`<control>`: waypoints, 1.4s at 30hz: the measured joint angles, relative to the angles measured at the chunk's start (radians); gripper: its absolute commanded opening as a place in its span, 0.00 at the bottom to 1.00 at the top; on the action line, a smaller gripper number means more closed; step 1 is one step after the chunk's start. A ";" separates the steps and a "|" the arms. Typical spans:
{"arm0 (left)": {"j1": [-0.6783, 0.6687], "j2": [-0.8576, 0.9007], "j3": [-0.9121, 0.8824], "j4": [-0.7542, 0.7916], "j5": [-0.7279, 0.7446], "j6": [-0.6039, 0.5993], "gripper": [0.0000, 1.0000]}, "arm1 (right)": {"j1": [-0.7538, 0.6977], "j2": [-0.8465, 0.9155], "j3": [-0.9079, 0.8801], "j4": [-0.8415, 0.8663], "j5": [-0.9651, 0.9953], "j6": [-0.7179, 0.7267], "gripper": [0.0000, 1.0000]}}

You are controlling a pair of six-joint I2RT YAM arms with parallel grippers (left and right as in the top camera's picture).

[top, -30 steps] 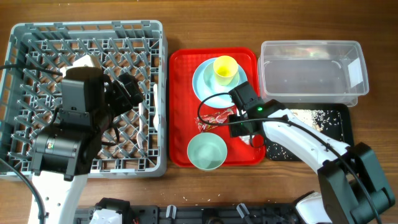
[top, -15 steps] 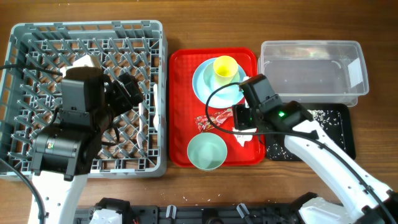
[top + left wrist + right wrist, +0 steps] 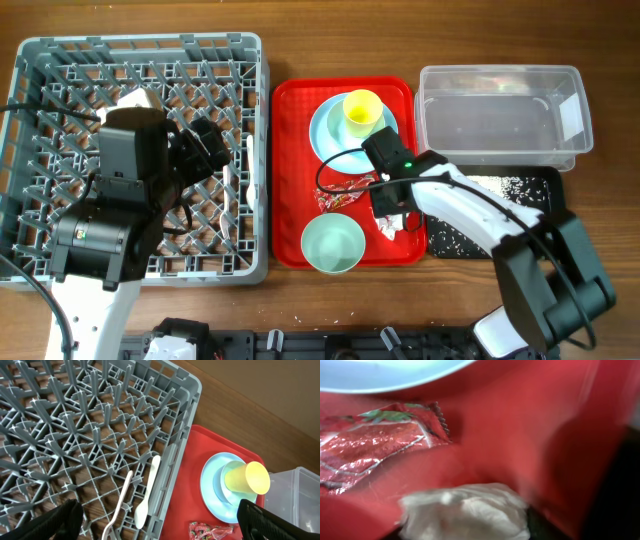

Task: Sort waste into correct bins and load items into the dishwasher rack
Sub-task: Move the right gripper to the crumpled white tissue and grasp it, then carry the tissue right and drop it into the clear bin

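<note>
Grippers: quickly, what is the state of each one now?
Left gripper: open, holding nothing.
Right gripper: half open, whether closing cannot be told; view blurred, at the napkin.

My top camera hangs high over the table and looks straight down on the whole red tray [image 3: 290, 150], with the grey rack [image 3: 140, 42] left of it and the clear tub [image 3: 500, 72] right of it. My left wrist camera looks slanting across the rack toward the tray. My right wrist camera is very near the tray, and its picture is blurry. All three see the red wrapper [image 3: 345, 190] on the tray.
</note>
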 measured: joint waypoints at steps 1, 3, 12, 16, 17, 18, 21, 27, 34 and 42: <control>0.000 0.000 0.000 0.000 0.000 0.000 1.00 | 0.000 0.001 0.000 0.002 -0.014 0.003 0.28; 0.000 0.000 0.000 0.000 0.000 0.000 1.00 | 0.000 0.001 0.003 -0.010 -0.033 0.006 0.17; 0.000 0.000 0.000 0.000 0.000 0.000 1.00 | -0.008 -0.177 0.246 -0.108 0.063 0.003 0.04; 0.000 0.000 0.000 0.000 0.000 0.000 1.00 | -0.079 -0.306 0.294 -0.064 0.306 0.034 0.05; 0.000 0.000 0.000 0.000 0.000 0.000 1.00 | -0.124 -0.314 0.295 -0.062 0.361 0.045 0.06; 0.000 0.000 0.000 0.000 0.000 0.000 1.00 | -0.161 -0.308 0.292 -0.059 0.389 0.052 0.07; 0.000 0.000 0.000 0.000 0.000 0.000 1.00 | -0.260 -0.266 0.257 -0.010 0.415 0.061 0.13; 0.000 0.000 0.000 0.000 0.000 0.000 1.00 | -0.414 -0.106 0.205 0.058 0.365 0.072 0.82; 0.000 0.000 0.000 0.000 0.000 0.000 1.00 | -0.472 -0.097 0.274 -0.063 0.291 0.071 0.80; 0.000 0.000 0.000 0.000 0.000 0.000 1.00 | -0.468 -0.337 0.420 -0.225 -0.227 0.084 0.62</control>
